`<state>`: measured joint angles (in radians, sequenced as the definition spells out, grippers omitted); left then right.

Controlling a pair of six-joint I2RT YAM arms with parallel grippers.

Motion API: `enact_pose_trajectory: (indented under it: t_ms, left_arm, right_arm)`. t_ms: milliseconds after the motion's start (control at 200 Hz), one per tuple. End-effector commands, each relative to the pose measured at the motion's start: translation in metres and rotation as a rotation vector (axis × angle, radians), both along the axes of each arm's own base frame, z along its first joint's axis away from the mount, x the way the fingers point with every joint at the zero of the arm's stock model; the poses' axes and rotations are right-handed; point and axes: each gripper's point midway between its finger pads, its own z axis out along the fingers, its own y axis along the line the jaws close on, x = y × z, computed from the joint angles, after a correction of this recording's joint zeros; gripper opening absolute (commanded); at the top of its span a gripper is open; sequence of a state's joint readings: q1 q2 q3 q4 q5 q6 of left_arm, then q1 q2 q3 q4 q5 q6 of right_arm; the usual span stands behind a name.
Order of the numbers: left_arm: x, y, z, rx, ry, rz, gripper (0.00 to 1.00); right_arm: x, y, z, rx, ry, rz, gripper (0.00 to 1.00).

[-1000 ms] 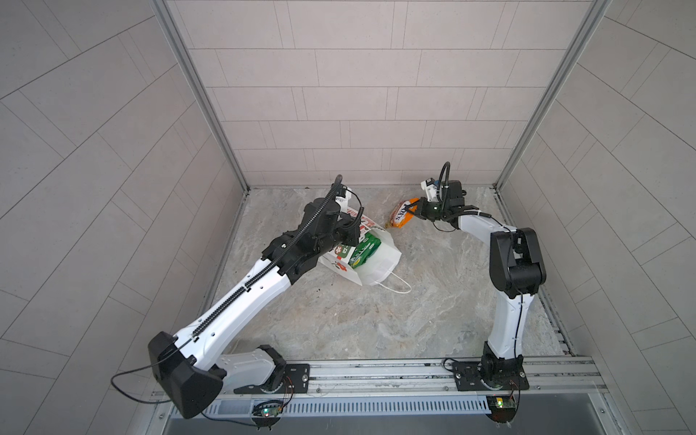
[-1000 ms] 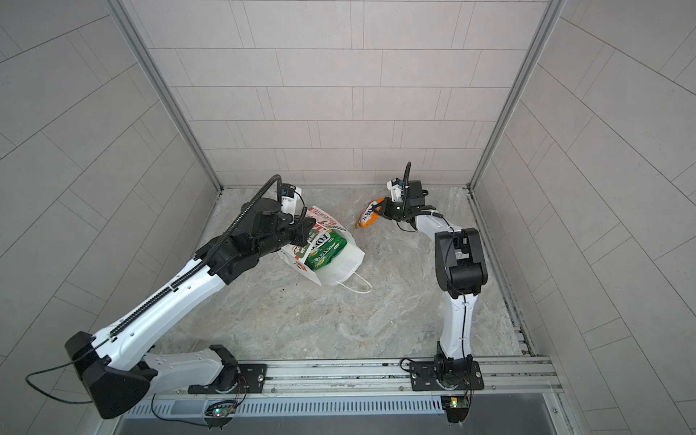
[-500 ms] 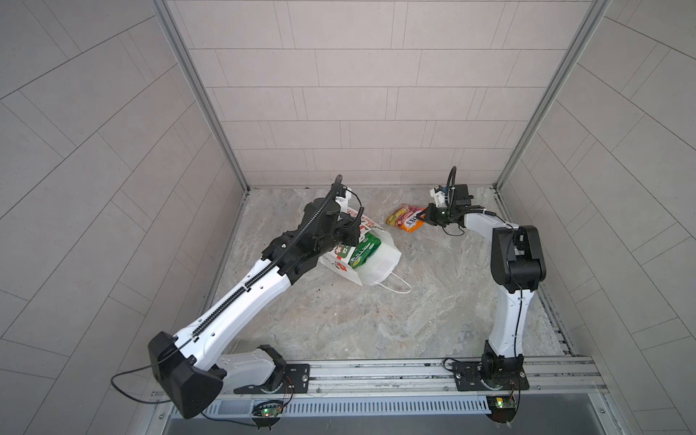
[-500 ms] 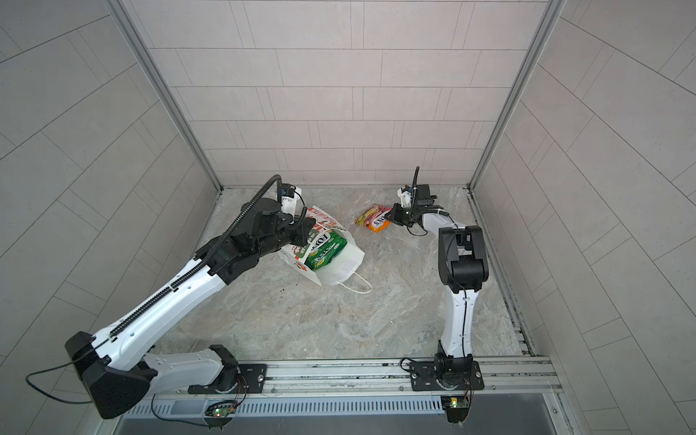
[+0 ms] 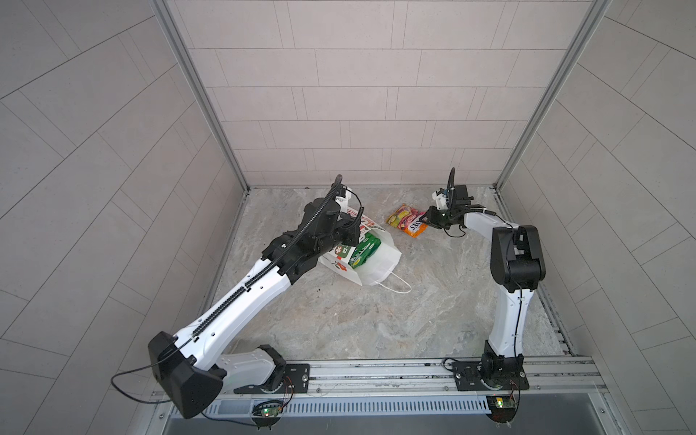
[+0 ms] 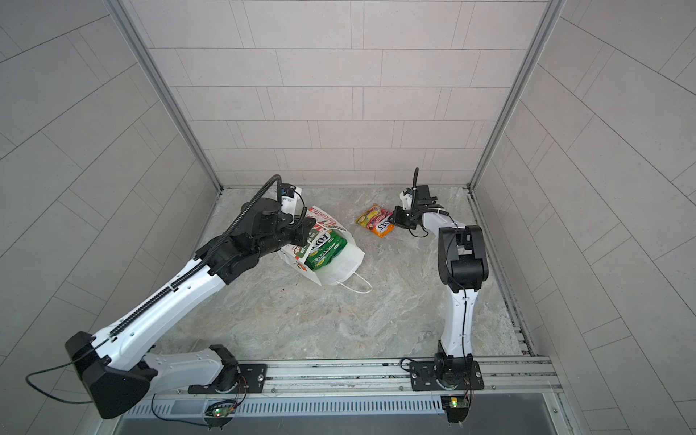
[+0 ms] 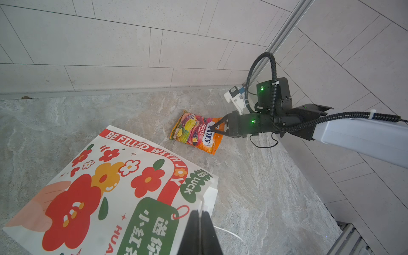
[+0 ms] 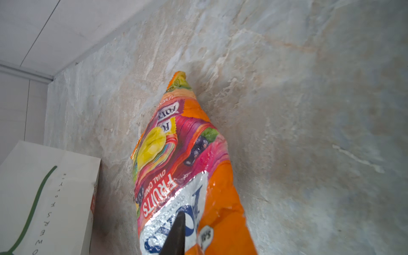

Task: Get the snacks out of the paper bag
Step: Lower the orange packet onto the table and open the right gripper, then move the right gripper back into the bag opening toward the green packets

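Snacks first: where are they?

One orange-pink pouch [image 5: 408, 221] lies flat on the stone floor [image 5: 339, 324] near the back wall, apart from the paper bag [image 5: 378, 263]. Inside the bag's open mouth sit green pouches [image 6: 324, 251]. I cannot count them, since the paper rim and the left arm [image 5: 263, 286] cover part of them.

And the bag itself?

It is tilted over, with one string handle [image 5: 395, 288] looped on the floor. The left gripper [image 7: 199, 213] is clamped tight on its top rim, with a sliver of white paper between the fingers.

Does the right gripper [image 7: 213, 128] hold the orange pouch?

Its tips touch the pouch's silver end, but I cannot tell whether they pinch it or have let go. In the right wrist view only one dark fingertip [image 8: 176, 234] shows, and the frame cuts the pouch off.

Textures?

The pouches are glossy, crinkled foil printed with fruit. The bag is matte white paper with red and orange flowers and green tags. The floor is veined grey-beige stone, and the walls [image 5: 357, 94] are pale tiles.
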<state>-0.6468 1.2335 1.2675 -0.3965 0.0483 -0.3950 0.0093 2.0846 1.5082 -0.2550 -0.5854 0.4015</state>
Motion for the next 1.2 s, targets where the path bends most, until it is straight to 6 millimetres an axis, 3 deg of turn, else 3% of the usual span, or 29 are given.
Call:
enact_pose_trajectory:
  t_ms: [0, 315, 600, 996, 1196]
  left_arm:
    - [-0.003, 0.002, 0.012, -0.024, -0.031, 0.005, 0.00]
    - [-0.004, 0.001, 0.013, -0.027, -0.031, -0.003, 0.00]
    - [-0.005, 0.001, 0.013, -0.029, -0.030, -0.010, 0.00]
    - [-0.007, 0.000, 0.014, -0.031, -0.033, -0.018, 0.00]
    - [-0.006, 0.001, 0.012, -0.024, -0.033, -0.013, 0.00]
  right_arm:
    - [0.002, -0.013, -0.002, -0.046, 0.010, -0.031, 0.28]
    - [-0.012, -0.043, 0.006, -0.147, 0.016, -0.148, 0.54]
    - [-0.040, -0.062, 0.028, -0.215, -0.008, -0.220, 0.60]
    - [-0.104, -0.015, 0.084, 0.029, -0.152, -0.083, 0.60]
    - [-0.141, 0.025, 0.120, 0.140, -0.253, 0.051, 0.60]
